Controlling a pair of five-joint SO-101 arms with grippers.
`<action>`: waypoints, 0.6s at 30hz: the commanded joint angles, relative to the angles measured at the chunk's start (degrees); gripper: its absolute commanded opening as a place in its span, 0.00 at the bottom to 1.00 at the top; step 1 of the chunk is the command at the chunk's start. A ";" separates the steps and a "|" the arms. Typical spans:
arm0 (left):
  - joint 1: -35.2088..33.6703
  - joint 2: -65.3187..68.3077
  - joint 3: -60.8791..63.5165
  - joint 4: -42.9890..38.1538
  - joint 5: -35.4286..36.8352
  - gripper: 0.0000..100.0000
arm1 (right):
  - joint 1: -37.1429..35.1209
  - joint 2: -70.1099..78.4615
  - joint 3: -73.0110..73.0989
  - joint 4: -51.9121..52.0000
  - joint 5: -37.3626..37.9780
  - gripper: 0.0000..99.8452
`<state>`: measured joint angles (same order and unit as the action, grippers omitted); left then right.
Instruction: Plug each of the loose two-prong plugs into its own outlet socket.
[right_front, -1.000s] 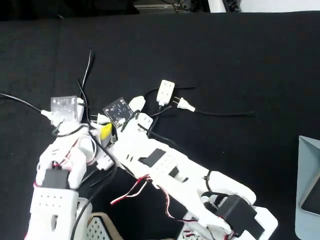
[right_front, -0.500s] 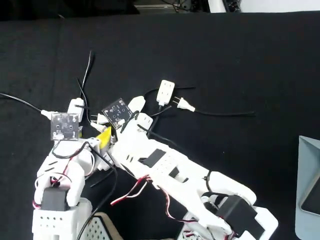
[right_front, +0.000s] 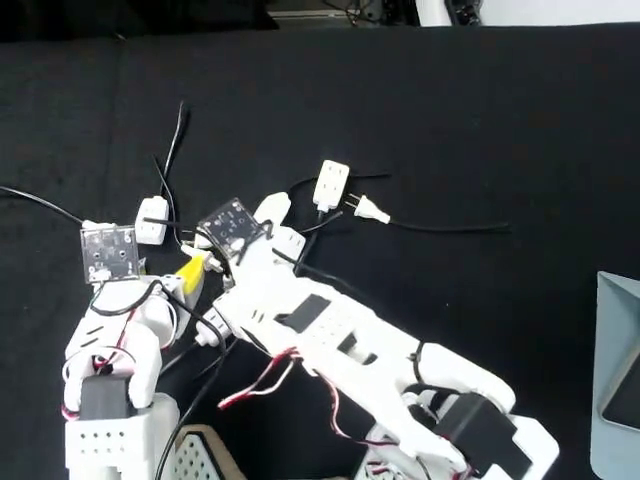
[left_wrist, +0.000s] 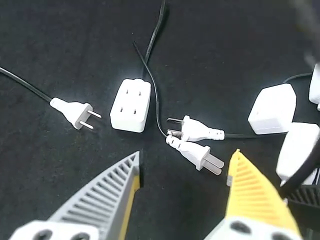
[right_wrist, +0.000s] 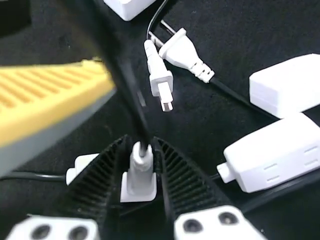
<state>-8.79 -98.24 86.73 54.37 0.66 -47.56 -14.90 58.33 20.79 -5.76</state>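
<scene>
Black fingers (right_wrist: 95, 185) pinch a white plug (right_wrist: 138, 175), with 2 loose plugs (right_wrist: 160, 80) just beyond.

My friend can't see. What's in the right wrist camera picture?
The right gripper has its black fingers closed on a white plug with a black cord. Nearby are two loose plugs, white outlet blocks and the left gripper's yellow finger.

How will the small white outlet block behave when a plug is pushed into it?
Probably slides: the small white outlet block lies loose on the black cloth, nothing bracing it. Likely rigid, a moulded plastic shell. Its black cord looks floppy and may drag.
</scene>
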 joint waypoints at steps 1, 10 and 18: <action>-0.40 -0.44 -0.40 0.00 0.79 0.28 | -1.23 0.31 -1.98 7.91 0.88 0.02; -0.48 -0.44 1.01 -0.09 0.62 0.28 | -1.05 0.31 -7.16 15.21 -2.11 0.07; -0.48 -0.44 2.77 -2.73 0.53 0.28 | -1.05 -0.40 -7.25 15.82 -2.73 0.05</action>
<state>-8.79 -98.24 88.66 54.20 0.66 -47.82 -14.64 51.38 35.21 -7.87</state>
